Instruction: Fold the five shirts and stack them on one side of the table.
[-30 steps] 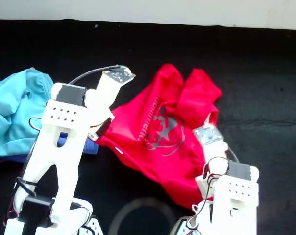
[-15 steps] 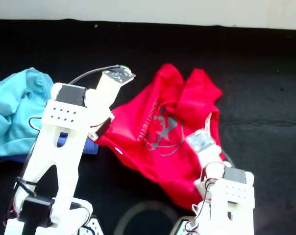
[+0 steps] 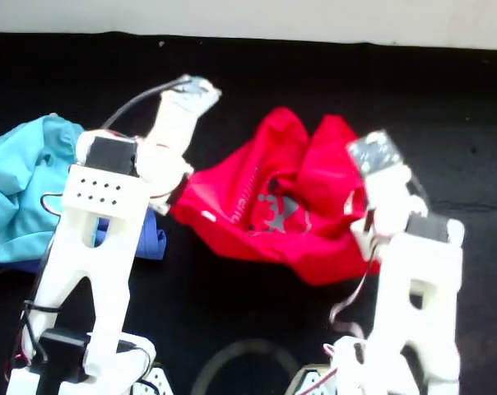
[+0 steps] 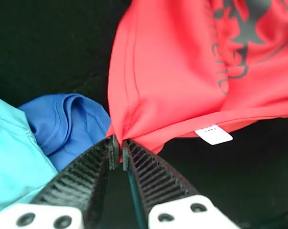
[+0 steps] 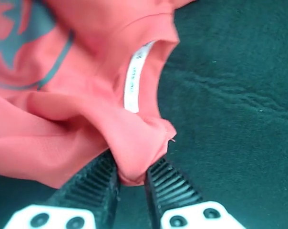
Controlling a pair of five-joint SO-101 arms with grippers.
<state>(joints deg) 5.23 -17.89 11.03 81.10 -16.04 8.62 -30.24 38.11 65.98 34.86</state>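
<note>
1. Here, we are looking down on the black table (image 3: 446,99), where the red shirt (image 3: 290,206) is sagging in a crumpled bundle near the middle, between the two arms.
2. We are judging the red shirt to be light, limp and a little slick. It is drooping wherever nothing is holding it, so it is going to need grips at edges and corners, spread wide, rather than in the loose middle.
3. The light blue shirt (image 3: 22,189) is lying heaped at the table's left side, close by the left arm. We are reading it as the thing most likely to get dragged along.
4. The dark blue shirt (image 3: 146,243) is lying against it, just beside the red shirt's left corner and partly behind the left arm.
5. The left gripper (image 4: 118,150) is pinching a hem corner of the red shirt, jaws almost closed on the thin fold. The right gripper (image 5: 132,179) is clamping a thicker bunch of fabric by the collar, jaws parted only by the cloth.
6. A white neck label (image 5: 134,81) and a small hem tag (image 4: 213,135) are showing, marking collar and seam.
</note>
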